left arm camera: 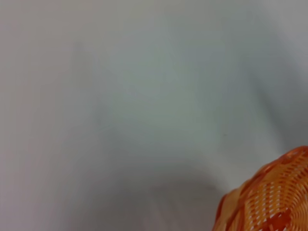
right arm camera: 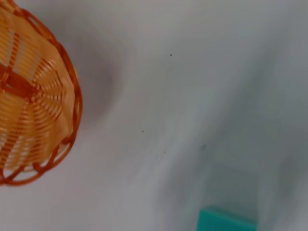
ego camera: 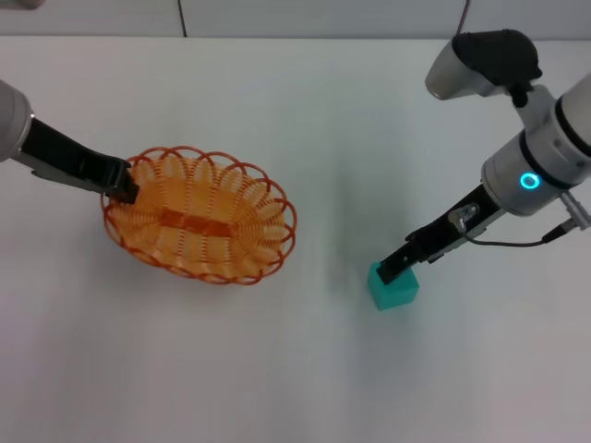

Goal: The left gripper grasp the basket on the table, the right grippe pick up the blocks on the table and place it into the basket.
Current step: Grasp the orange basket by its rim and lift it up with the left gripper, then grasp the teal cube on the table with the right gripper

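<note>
The orange wire basket is held up above the white table at the left of the head view. My left gripper reaches in from the left and is shut on the basket's left rim. A small teal cube, the block, rests on the table to the right. My right gripper comes down from the upper right and hovers open above the cube. The left wrist view catches part of the basket. In the right wrist view I see the basket and a sliver of the cube.
White wall panels run along the table's far edge. Bare tabletop lies between the basket and the cube and along the front. The right arm's black cable hangs beside its wrist.
</note>
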You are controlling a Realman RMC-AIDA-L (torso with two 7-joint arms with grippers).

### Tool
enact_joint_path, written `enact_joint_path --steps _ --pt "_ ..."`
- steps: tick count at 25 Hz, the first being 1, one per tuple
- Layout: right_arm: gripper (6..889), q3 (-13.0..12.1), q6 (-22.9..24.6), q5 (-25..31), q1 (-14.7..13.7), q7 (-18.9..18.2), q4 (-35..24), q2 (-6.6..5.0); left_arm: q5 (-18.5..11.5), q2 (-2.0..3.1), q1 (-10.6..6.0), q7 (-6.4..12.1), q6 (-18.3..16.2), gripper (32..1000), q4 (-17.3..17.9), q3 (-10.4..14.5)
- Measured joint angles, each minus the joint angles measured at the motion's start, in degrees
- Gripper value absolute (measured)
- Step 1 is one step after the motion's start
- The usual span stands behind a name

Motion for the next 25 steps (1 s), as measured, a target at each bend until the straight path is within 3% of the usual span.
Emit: enact_joint_path --steps 11,19,25 --pt "865 -0.35 -4.53 -0.09 4.71 -1.13 7.91 0.10 -2.76 0.02 0.04 -0.42 -0.38 78 0.13 0.98" --pt "864 -4.29 -6.87 -0.01 6.65 -0.83 10.29 0.38 -2.84 0.02 -0.05 -0.46 -0.30 77 0.18 1.08" --pt "864 -4.91 -7.90 0.19 7.61 -0.92 12.04 0.52 -2.85 -0.03 -0.23 -0.48 -0.03 77 0.01 1.08"
